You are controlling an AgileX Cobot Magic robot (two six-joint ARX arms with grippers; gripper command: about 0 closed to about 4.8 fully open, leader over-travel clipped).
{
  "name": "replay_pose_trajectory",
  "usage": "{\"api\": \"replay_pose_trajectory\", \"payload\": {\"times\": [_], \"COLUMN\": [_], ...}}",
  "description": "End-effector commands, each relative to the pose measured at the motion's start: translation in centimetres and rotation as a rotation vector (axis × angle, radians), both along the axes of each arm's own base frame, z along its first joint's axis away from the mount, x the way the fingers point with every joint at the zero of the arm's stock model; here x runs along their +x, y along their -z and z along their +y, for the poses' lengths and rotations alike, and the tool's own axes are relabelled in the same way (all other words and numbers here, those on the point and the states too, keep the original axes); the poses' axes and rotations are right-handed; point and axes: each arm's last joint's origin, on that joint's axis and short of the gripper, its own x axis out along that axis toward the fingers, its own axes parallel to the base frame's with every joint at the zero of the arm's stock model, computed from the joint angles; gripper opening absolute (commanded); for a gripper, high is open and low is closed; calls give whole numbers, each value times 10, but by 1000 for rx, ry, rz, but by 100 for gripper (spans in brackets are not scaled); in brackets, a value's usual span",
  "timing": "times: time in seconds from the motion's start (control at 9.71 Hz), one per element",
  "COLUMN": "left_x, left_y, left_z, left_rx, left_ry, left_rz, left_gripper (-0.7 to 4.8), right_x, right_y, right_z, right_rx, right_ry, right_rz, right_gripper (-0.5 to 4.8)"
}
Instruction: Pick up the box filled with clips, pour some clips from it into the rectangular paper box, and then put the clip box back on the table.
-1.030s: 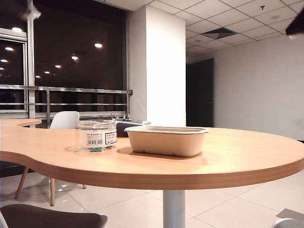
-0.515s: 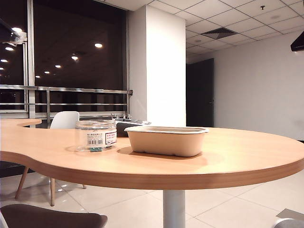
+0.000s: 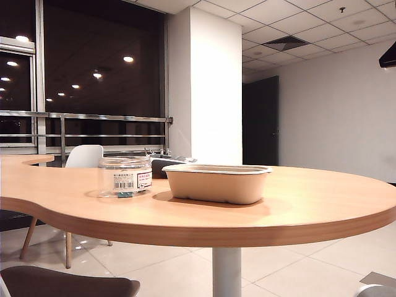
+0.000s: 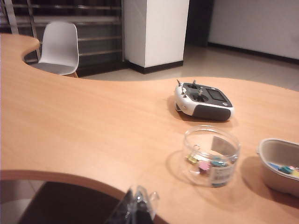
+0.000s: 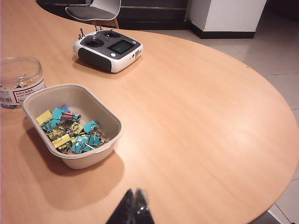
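Jar (image 4: 211, 156) upright on table (image 3: 309, 204) beside tray (image 5: 70, 125) holding clips (image 5: 70, 129). Left gripper (image 4: 135, 212), right gripper (image 5: 133, 212) pressed together, clear. Task looks done; best retreat without nudging either.

Exterior view: warm indoor light from above, night outside, ceiling lamp reflections (image 3: 128, 59) bright in the dark window (image 3: 102, 74). Tabletop (image 3: 297, 204) evenly lit, soft shadow under the paper tray (image 3: 216, 184). Focus decent. Wrist views: softer, slightly grainy, orange cast. Left gripper (image 4: 135, 210) and right gripper (image 5: 133, 210) dark, blurred at frame edge. Mild glare on the clear jar (image 4: 211, 155).
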Motion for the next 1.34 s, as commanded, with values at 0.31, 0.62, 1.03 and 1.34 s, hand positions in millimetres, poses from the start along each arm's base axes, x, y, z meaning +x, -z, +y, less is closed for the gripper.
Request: {"api": "replay_pose_trajectory", "payload": {"times": [0.31,0.62,1.03,1.34], "left_x": [-2,-2,-2,-2], "left_y": [46,46,46,46], "left_z": [3,4,4,4], "left_rx": [71,71,71,71], "left_ry": [11,3,3,3], "left_rz": [25,26,26,27], "left_gripper": [-6,-4,-4,-5], "right_x": [0,0,0,-32], "right_y": [-3,-3,-3,14], "right_z": [0,0,0,-18], "right_rx": [2,2,2,32], "right_ry": [-2,-2,-2,96], "right_rz": [-18,-18,-18,-177], "right_gripper": [0,0,0,0]}}
